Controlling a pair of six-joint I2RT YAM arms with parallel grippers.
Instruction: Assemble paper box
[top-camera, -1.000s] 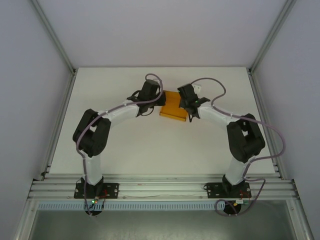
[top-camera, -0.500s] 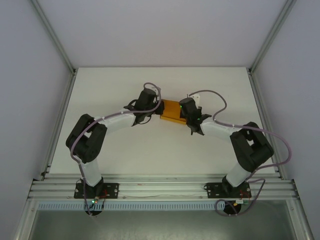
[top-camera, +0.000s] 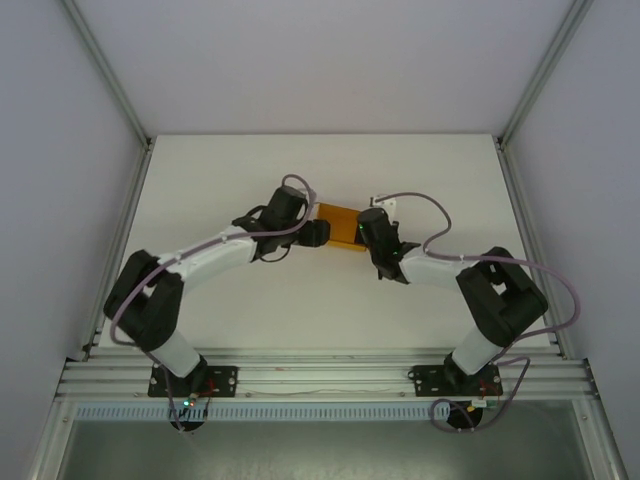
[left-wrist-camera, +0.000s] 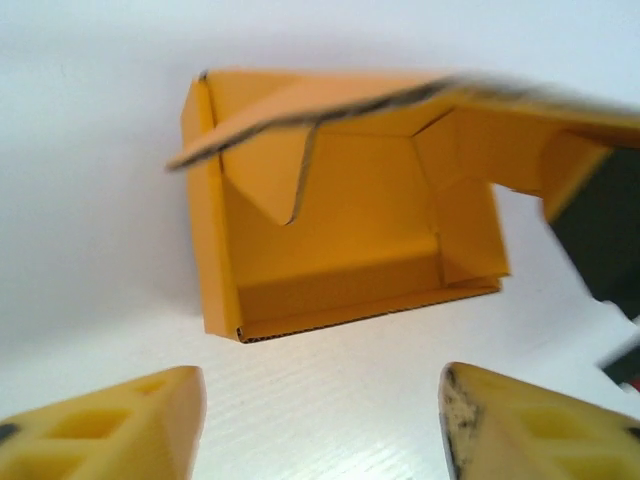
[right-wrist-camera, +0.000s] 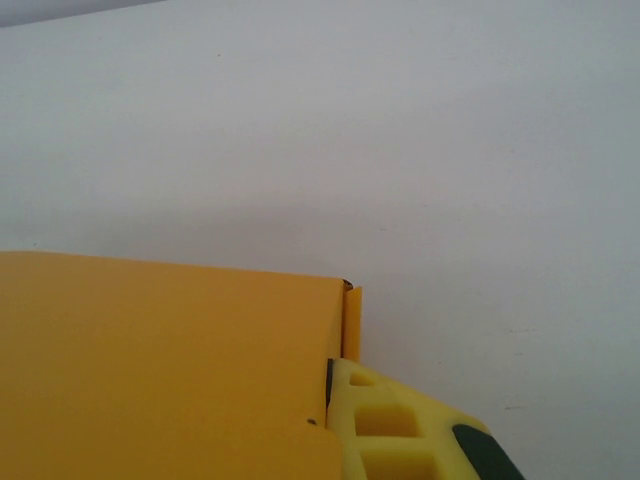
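Up close in the left wrist view, the left gripper (left-wrist-camera: 320, 405) had its two yellow fingers (left-wrist-camera: 120, 425) wide apart, and they held nothing. A strip of bare white table (left-wrist-camera: 330, 350) lay between the fingertips and the paper box (left-wrist-camera: 340, 250), so they did not touch it. The box sat just past them. It was bright orange, and its open side faced the camera, so you could see right inside. One loose flap hung over the opening and looked a bit blurry. At the box's right side was a dark part of the right gripper (left-wrist-camera: 600, 250).

In the right wrist view, one yellow finger (right-wrist-camera: 385, 425) lay flat against the edge of the orange card. The card hid the other finger. The fingers were squeezed together on that thin wall of the box.

From above, the box was held up off the table, in the middle and a bit toward the far side. The left gripper was just beside its left end, and the right gripper was on its right end.

A second before, the box was a little farther back and showed more of its orange face. Both grippers had come nearer to the robot along with it. The left arm's elbow had swung out low to the left, and the right arm's elbow had moved out to the right
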